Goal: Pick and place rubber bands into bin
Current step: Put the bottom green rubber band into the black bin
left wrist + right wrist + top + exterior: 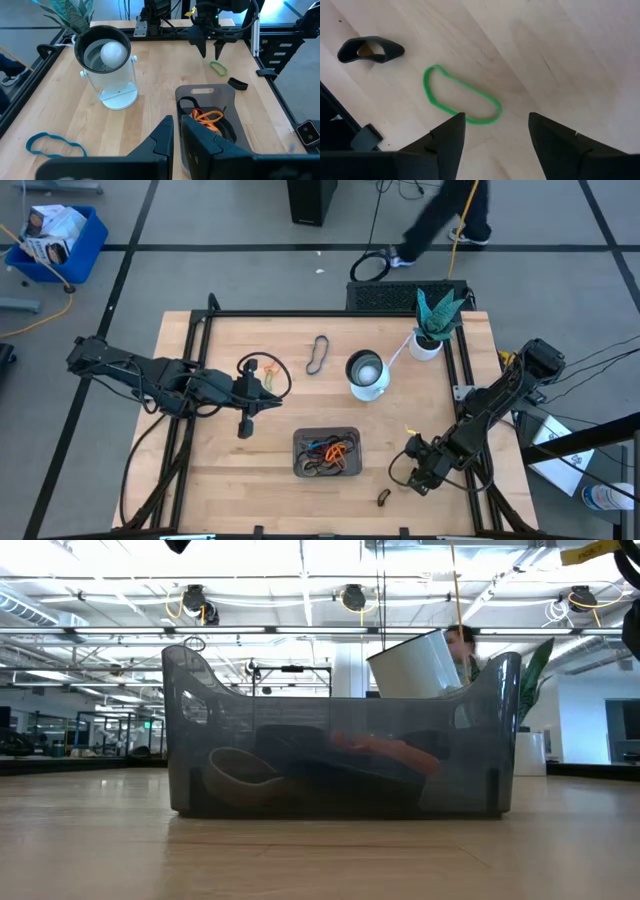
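A: Item — bin [327, 453], near the front edge of the table [230, 470], mid-width; orange and dark rubber bands [330, 448] inside.

B: Right gripper [496, 131]?

A: Jaws spread wide, empty, poised over a green band [460, 96] on bare wood right of the bin; a small black loop [370, 50] lies near, towards the table's front edge.

B: Left gripper [246, 393]?

A: Fingers nearly together, nothing seen between them — left of centre, open board around. A blue band [52, 144] lies apart, beside the white cup [106, 67].
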